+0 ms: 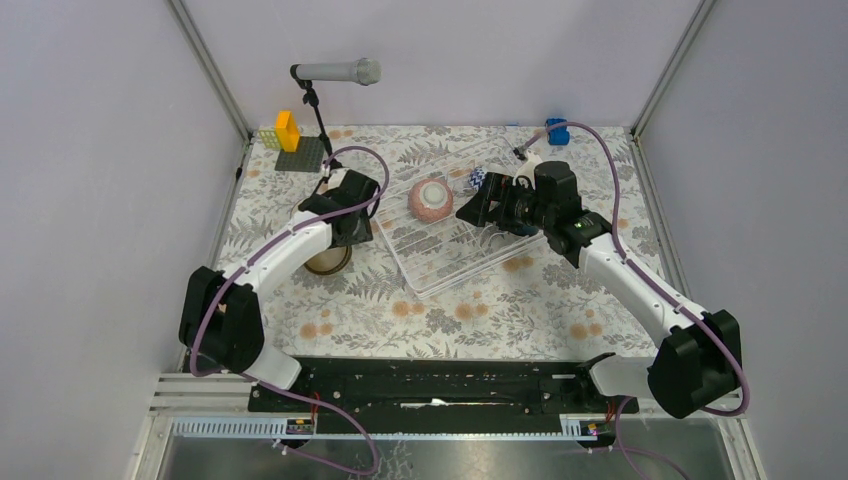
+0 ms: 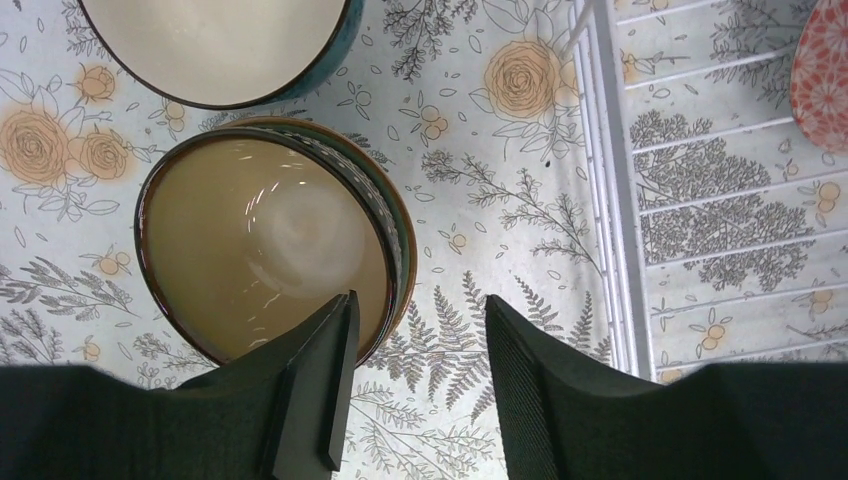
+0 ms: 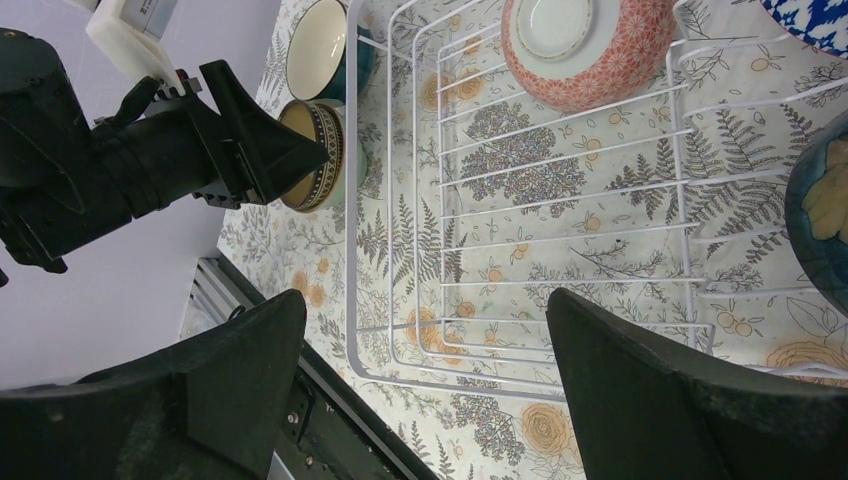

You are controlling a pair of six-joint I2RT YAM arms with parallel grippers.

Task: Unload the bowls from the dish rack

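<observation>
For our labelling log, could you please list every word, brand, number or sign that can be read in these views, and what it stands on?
None can be read.
The pink bowl and the brown bowl carry only patterns.
The white block on the left arm shows nothing legible.

Tabletop (image 1: 480, 310): white, grey fern sprigs, orange roses.
Dish rack (image 3: 352, 200): white wire.
Pink bowl (image 3: 600, 65): white flower lattice, white base.
Blue-white bowl (image 3: 815, 18): zigzag.
Dark teal bowl (image 3: 825, 220): gold marks.
Brown bowl (image 2: 270, 250): cream inside, patterned band.
Teal bowl (image 2: 215, 40): white inside.
</observation>
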